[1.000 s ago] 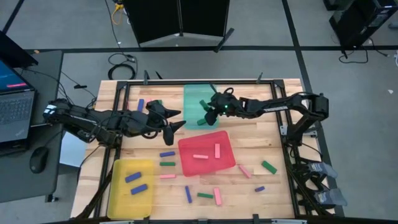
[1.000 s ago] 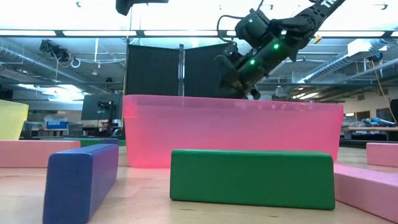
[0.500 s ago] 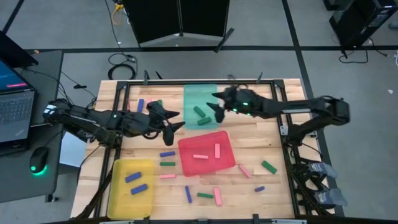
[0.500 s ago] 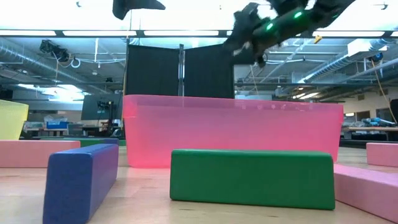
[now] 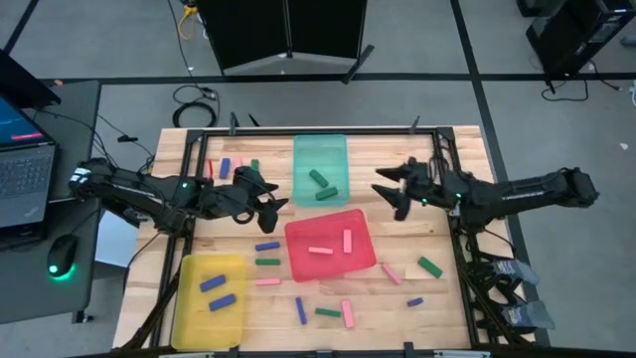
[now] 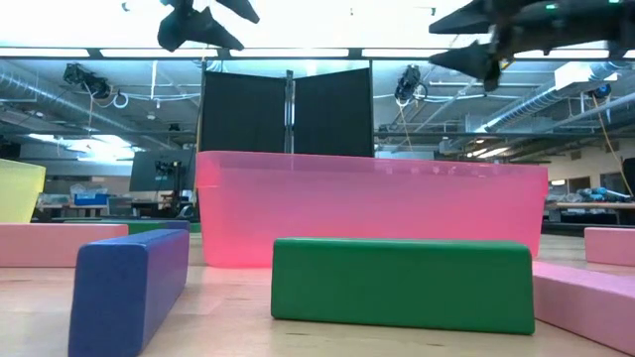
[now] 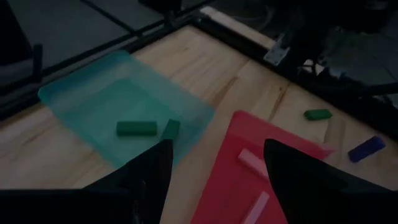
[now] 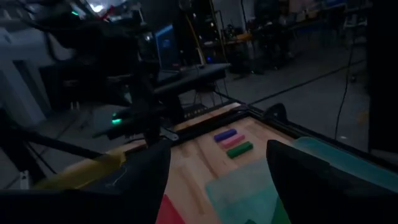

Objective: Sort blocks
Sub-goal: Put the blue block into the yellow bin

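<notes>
Both grippers hang open and empty above the table. My left gripper point(image 5: 274, 195) point(image 7: 214, 168) hovers left of the red tray point(image 5: 358, 261), near the teal tray point(image 5: 320, 149). My right gripper point(image 5: 383, 185) point(image 8: 217, 168) hovers right of the teal tray. Two green blocks point(image 5: 318, 178) point(image 7: 137, 128) lie flat in the teal tray, two pink blocks point(image 5: 320, 250) in the red tray, and two blue blocks point(image 5: 212, 283) in the yellow tray point(image 5: 189, 318). Several loose blocks lie on the wood: a blue one point(image 5: 266, 246), a green one point(image 5: 429, 266) and a pink one point(image 5: 392, 273).
A blue, a pink and a green block point(image 5: 254, 166) lie near the far left corner. More blocks lie along the near edge point(image 5: 328, 312). In the low view a green block point(image 6: 402, 283) and a blue block point(image 6: 129, 288) lie in front of the red tray's wall point(image 6: 367, 208). A black frame point(image 5: 298, 130) borders the table.
My right gripper has pulled back from above the teal tray toward the table's right edge and risen, its fingers open. A second green block now lies in the teal tray where the gripper stood. My left gripper has shifted slightly toward the table's left.
</notes>
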Robot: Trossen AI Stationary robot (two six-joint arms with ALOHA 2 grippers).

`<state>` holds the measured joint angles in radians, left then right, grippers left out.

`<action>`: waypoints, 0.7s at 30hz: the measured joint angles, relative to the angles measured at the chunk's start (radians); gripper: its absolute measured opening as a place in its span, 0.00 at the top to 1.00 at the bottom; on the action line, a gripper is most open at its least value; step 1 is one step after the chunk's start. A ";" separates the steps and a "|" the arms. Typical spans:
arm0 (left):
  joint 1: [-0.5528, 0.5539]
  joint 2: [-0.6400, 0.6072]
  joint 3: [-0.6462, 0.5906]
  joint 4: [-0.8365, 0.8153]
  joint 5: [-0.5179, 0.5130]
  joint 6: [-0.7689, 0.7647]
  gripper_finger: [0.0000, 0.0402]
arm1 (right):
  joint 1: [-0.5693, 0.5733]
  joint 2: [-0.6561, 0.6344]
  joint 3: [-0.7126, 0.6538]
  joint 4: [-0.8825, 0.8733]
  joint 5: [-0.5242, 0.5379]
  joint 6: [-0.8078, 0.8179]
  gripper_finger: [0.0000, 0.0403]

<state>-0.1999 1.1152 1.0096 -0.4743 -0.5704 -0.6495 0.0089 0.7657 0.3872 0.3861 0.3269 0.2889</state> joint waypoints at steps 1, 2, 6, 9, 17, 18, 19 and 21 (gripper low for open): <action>0.010 0.000 0.000 -0.015 0.013 -0.013 0.36 | 0.024 -0.026 -0.015 0.001 0.019 -0.001 0.31; 0.019 0.000 0.000 -0.027 0.022 -0.017 0.36 | 0.047 -0.049 -0.026 0.001 0.032 -0.002 0.31; 0.062 0.012 0.000 -0.078 0.074 -0.035 0.36 | 0.137 -0.092 -0.041 0.003 0.052 -0.028 0.31; 0.094 0.025 0.001 -0.106 0.124 -0.036 0.36 | 0.199 -0.092 -0.041 0.005 0.055 -0.047 0.32; 0.125 0.140 0.000 -0.233 0.385 0.002 0.36 | 0.325 -0.030 -0.041 0.044 0.166 -0.049 0.32; 0.125 0.161 0.000 -0.243 0.405 0.016 0.36 | 0.333 -0.019 -0.041 0.052 0.178 -0.049 0.32; 0.124 0.183 0.000 -0.262 0.414 0.019 0.36 | 0.337 -0.010 -0.041 0.056 0.188 -0.049 0.32; 0.126 0.218 0.000 -0.278 0.416 0.015 0.36 | 0.344 0.004 -0.041 0.056 0.204 -0.049 0.32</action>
<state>-0.0736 1.3337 1.0096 -0.7528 -0.1542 -0.6344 0.3526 0.7694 0.3466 0.4424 0.5308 0.2400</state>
